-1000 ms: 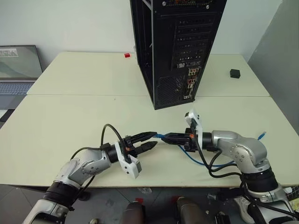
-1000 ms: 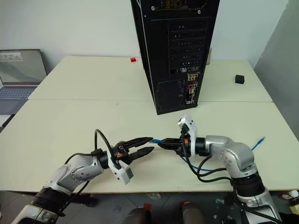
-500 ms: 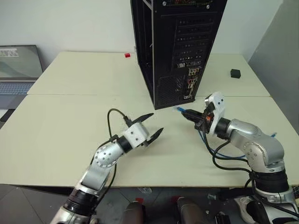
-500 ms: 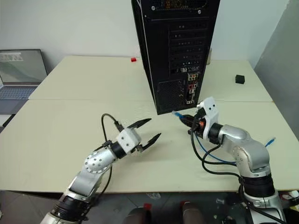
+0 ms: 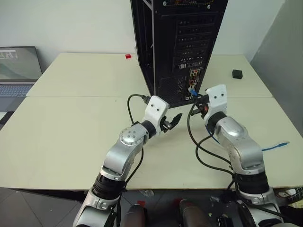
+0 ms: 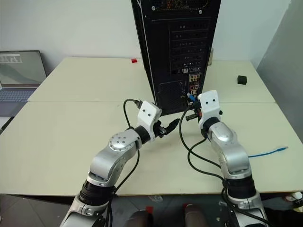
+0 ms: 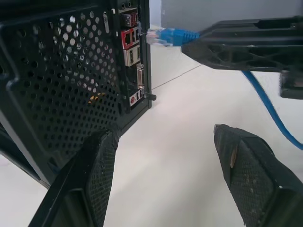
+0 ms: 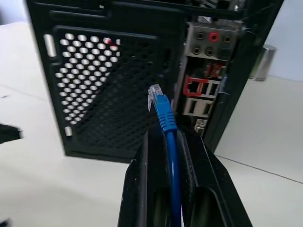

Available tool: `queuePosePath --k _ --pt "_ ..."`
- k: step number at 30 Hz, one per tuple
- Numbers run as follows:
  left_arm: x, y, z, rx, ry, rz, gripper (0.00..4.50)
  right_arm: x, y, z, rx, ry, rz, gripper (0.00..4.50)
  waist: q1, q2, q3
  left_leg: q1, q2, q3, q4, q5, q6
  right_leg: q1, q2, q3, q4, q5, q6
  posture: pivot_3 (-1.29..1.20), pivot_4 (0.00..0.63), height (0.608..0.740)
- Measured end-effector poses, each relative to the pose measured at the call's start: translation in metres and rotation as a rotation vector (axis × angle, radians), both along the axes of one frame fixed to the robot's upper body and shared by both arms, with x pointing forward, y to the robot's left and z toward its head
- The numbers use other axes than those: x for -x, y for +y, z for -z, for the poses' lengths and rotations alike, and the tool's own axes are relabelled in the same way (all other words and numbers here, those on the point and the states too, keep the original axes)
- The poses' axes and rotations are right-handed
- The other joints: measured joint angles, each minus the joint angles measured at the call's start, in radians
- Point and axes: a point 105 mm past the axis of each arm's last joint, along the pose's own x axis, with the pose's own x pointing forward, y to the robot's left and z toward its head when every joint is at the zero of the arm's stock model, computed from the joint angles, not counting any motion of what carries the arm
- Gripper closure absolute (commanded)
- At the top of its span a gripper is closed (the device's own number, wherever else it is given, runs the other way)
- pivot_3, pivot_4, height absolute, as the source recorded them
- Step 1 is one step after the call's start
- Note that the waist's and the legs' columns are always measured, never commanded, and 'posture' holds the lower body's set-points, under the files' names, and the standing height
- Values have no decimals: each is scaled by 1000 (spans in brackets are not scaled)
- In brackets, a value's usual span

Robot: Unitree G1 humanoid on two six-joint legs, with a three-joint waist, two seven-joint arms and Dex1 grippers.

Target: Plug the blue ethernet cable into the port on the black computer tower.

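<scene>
The black computer tower (image 5: 180,47) stands upright at mid-table, its rear panel with red-orange ports (image 8: 199,87) facing me. My right gripper (image 8: 165,135) is shut on the blue ethernet cable (image 8: 163,111) just behind its clear plug. The plug points at the tower's lower rear, a short gap from the port cluster and slightly to the side of it. The cable trails back over the table to its loose end (image 5: 278,144). My left gripper (image 5: 173,120) hovers open and empty beside the tower's base, to the left of the right gripper (image 7: 246,42).
A laptop (image 5: 19,71) sits at the far left edge. A small black cube (image 5: 237,74) lies on the table right of the tower, and a small red item (image 5: 128,56) lies behind it on the left. Black arm cables loop under the right forearm.
Both arms have moved forward to the tower. The right gripper carried the plug from mid-table up to the rear panel. The left gripper rolled over and opened wider.
</scene>
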Motion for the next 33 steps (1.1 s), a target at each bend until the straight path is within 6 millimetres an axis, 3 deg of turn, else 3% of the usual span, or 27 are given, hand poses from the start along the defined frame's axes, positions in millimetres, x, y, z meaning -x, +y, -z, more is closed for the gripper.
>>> queuePosePath --k 13,33 --pt "3 -5 -2 51 -18 9 1117 -28 -13 -4 -80 30 63 4500 0 0 0 0 0 1 0 0 0 0 0 1 0 0 0 0 150 740" --pt "2 -1 -6 63 -33 -1 1117 -41 -7 -1 -184 78 63 4500 0 0 0 0 0 1 0 0 0 0 -1 1 0 0 0 0 150 740"
